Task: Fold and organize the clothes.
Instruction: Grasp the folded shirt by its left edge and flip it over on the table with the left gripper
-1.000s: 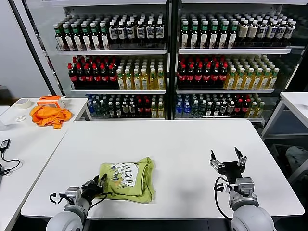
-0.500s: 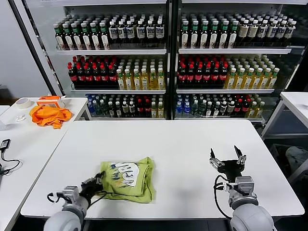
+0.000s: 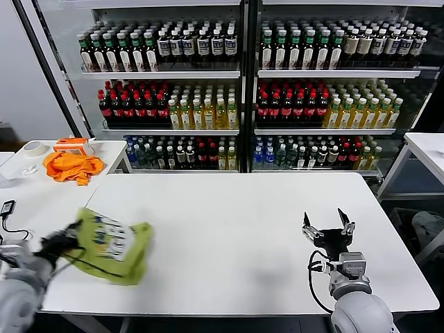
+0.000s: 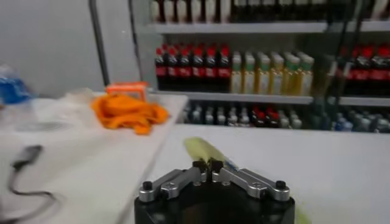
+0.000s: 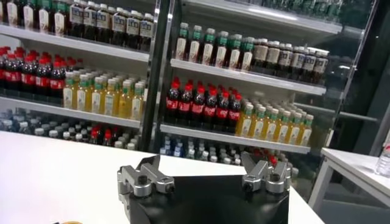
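The lime-green T-shirt, folded with its white print facing up, hangs lifted over the table's front left corner. My left gripper is shut on the shirt's left edge; in the left wrist view the gripper pinches a strip of green cloth between its closed jaws. My right gripper is open and empty, held upright above the table at the front right; the right wrist view shows the gripper with its jaws spread wide.
The white table is bare apart from the shirt. A side table on the left holds an orange garment, an orange box, a tape roll and a black cable. Glass-door fridges with bottles stand behind.
My left gripper has pulled the shirt leftward and up, from the table's front middle to the front left corner. The right arm has not moved.
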`<state>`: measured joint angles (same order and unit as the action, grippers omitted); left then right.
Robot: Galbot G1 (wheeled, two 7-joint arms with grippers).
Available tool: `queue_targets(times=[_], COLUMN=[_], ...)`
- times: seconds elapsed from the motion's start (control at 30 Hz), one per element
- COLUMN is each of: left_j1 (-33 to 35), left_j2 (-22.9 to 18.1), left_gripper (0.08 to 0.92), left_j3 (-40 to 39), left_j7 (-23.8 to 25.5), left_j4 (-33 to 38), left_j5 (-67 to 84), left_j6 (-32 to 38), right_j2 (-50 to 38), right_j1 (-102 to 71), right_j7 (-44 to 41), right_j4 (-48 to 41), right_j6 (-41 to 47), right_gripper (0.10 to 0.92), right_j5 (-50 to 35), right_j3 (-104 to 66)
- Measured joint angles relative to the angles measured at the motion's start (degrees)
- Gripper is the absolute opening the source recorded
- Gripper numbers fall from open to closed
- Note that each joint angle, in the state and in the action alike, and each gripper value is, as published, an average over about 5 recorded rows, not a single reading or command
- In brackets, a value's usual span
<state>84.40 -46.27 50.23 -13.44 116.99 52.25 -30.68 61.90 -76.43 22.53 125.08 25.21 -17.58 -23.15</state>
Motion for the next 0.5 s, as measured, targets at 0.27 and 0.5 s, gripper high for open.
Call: queue_targets(times=[0.27,0.5], left_j1=[-0.66,-2.42], left_j2=[0.32,-7.64], left_gripper=[0.093,0.093], left_j3=[-0.53,-13.0], left_j7=[-0.73,0.67], left_j4=[3.67,8.45], left_j5=[4.08,-0.99], left_j6=[-1.14,-1.68], right_j2=[0.3,0.21], right_j1=[-0.51,-0.89], right_j7=[0.0,0.01], right_j4=[0.42,1.05], right_j6=[0.0,0.41], right_gripper=[0.823,0.823], right_j5=[0.27,0.56], right_j3=[-0.01,-0.24])
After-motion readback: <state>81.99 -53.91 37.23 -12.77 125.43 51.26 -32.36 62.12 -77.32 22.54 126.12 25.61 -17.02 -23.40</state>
